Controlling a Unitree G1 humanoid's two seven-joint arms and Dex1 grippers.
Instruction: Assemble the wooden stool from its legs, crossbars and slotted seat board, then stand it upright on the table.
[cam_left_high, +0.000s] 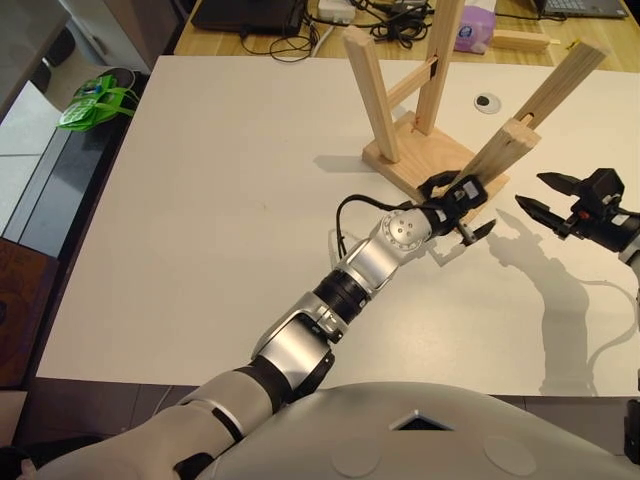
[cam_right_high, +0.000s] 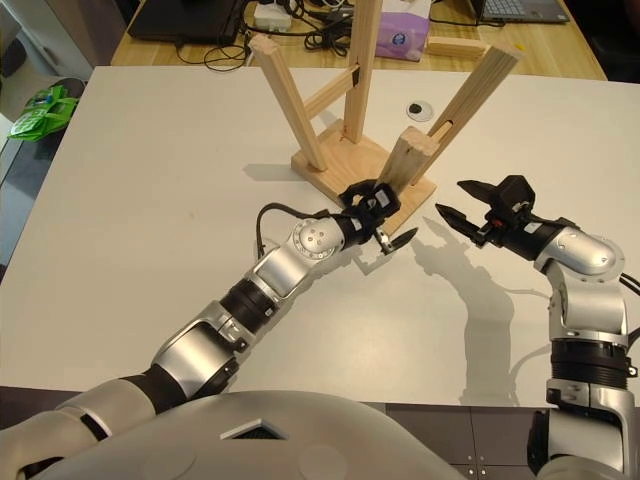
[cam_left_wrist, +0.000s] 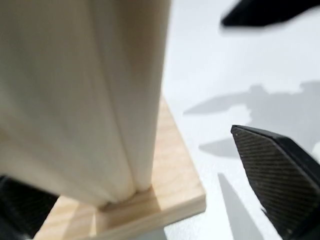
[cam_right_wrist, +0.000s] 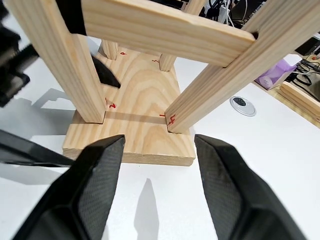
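My two hands both have their fingers apart. My left hand (cam_left_high: 458, 207) straddles the nearest leg (cam_left_high: 500, 152) at the near corner of the seat board (cam_left_high: 430, 150), not clamped on it. My right hand (cam_left_high: 542, 195) hangs just beside that corner, clear of the wood. The one stool (cam_right_high: 350, 150) sits upside down on the white worktop (cam_left_high: 220, 200), its four legs pointing up and two crossbars (cam_right_wrist: 165, 30) joining them.

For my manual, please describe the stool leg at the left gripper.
On the white table the wooden stool rests seat board down. Its leg nearest the robot stands inside the open left gripper; the other three legs stand free.
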